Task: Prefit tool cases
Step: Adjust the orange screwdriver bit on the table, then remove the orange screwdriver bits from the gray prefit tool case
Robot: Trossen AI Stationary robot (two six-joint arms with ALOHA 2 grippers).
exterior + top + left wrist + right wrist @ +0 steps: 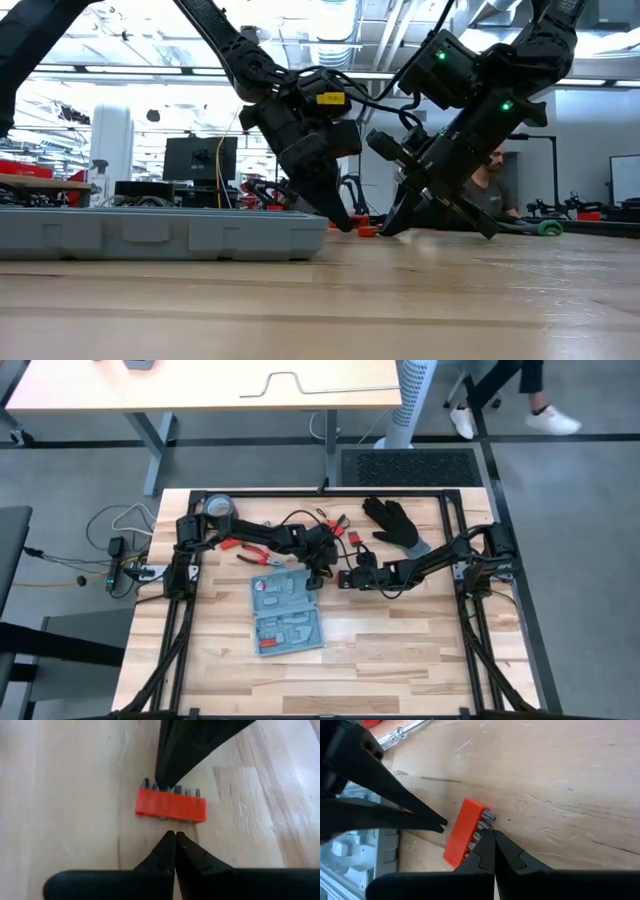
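The tool case (286, 615) is seen lying open and flat on the wooden tabletop (400, 650), towards the near middle, with grey moulded recesses facing up. Both pincers are lowered to the tabletop just beyond the case's far right corner, apart from it. The left pincer (318, 573) is placed nearest that corner; its fingers are pressed together, tips down on the wood. The right pincer (345, 578) is set just beside it on the side away from the case, and its fingers are likewise closed, with nothing held. Between the two sets of tips a small orange bit holder (463, 831) with a row of metal bits is found, the right pincer's tips touching its bit ends. A black glove (396, 522) lies farther back, well apart from the case.
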